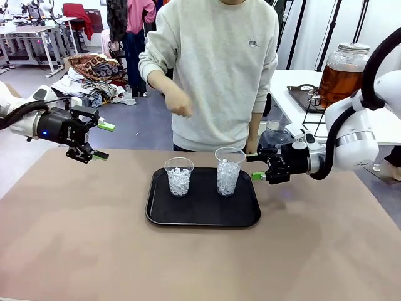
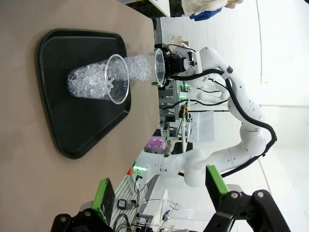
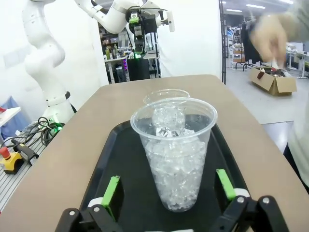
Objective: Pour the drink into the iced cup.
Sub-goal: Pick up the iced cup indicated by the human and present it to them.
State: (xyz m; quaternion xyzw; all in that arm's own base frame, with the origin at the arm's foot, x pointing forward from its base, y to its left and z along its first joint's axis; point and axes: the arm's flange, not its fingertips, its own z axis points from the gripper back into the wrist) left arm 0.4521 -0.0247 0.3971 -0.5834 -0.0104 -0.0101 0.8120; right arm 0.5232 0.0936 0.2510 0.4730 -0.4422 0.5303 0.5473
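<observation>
Two clear plastic cups of ice stand on a black tray (image 1: pixel 203 216): the left iced cup (image 1: pixel 179 177) and the right iced cup (image 1: pixel 229 170). My right gripper (image 1: pixel 255 167) is open just right of the right cup, level with it. In the right wrist view that cup (image 3: pixel 175 154) stands just ahead, framed by the green pads (image 3: pixel 111 191) of the right gripper (image 3: pixel 168 188). My left gripper (image 1: pixel 103 141) hangs open above the table's far left, holding nothing, well away from the tray. The amber drink fills a big lidded glass jar (image 1: pixel 341 72) on a white side table at the back right.
A person stands at the far edge with one hand (image 1: pixel 182 106) raised above the tray's far side. A clear jug (image 1: pixel 276 135) sits just behind my right gripper. In the left wrist view, the tray (image 2: pixel 82 130) lies ahead with both cups.
</observation>
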